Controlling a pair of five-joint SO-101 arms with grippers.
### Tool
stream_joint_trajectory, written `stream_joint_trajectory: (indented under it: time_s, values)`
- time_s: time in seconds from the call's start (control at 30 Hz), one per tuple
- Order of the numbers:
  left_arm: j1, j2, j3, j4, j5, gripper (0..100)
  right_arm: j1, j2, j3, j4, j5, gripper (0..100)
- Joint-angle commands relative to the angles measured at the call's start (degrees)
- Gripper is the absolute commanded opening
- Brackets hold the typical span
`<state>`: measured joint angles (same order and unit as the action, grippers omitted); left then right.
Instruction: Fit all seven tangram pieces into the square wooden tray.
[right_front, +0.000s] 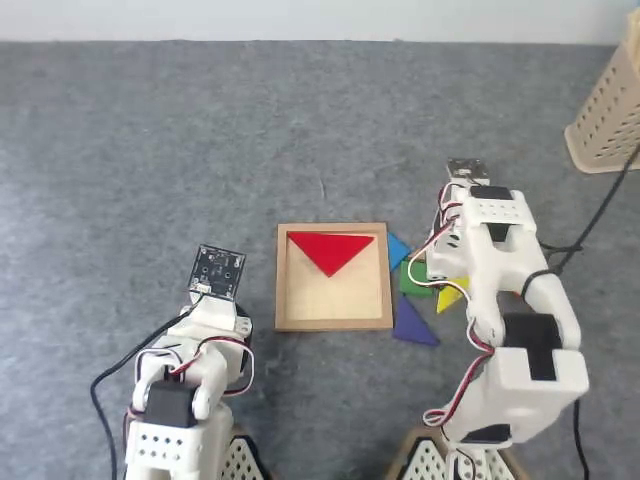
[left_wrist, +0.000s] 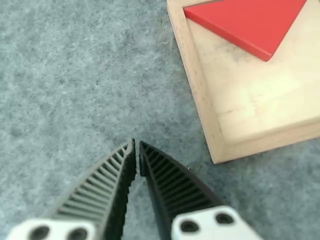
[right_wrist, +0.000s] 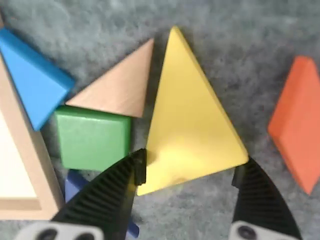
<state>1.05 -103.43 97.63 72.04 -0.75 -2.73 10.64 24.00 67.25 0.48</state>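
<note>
Right gripper (right_wrist: 191, 167) spread open, straddling the yellow triangle's (right_wrist: 192, 115) short base, its apex pointing straight away, wooden tray (right_wrist: 25, 207) just past the green square (right_wrist: 92, 137).

This looks like a small robotics lab bench. Grey felt (right_front: 150, 150) covers the table around the square wooden tray (right_front: 333, 324). The white plastic left arm (right_front: 190, 400) and right arm (right_front: 510, 300) flank the tray, with loose red and white wires (right_front: 462, 395) and a bare circuit board (right_front: 218, 272). A plain white wall (right_front: 300, 20) runs beyond the tray.
</note>
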Motion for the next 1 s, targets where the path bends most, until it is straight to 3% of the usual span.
stream_joint_trajectory:
  time_s: [0.0, 0.23, 0.4, 0.63, 0.97]
  values:
    - [-0.09, -1.23, -1.1, 0.35, 0.35, 1, 0.57, 0.66, -0.53, -1.45, -0.53, 26.3]
    - [-0.09, -1.23, -1.1, 0.35, 0.35, 1, 0.57, 1.45, -0.62, -2.15, -0.53, 25.2]
    - [-0.09, -1.23, -1.1, 0.35, 0.35, 1, 0.92, 0.48, -1.05, -1.98, -0.09, 17.9]
    - [-0.09, -1.23, -1.1, 0.35, 0.35, 1, 0.92, -1.36, -6.07, 3.91, 4.31, 28.9]
    - [-0.09, -1.23, -1.1, 0.35, 0.35, 1, 0.66, 6.02, -14.33, 4.09, 6.51, 29.3]
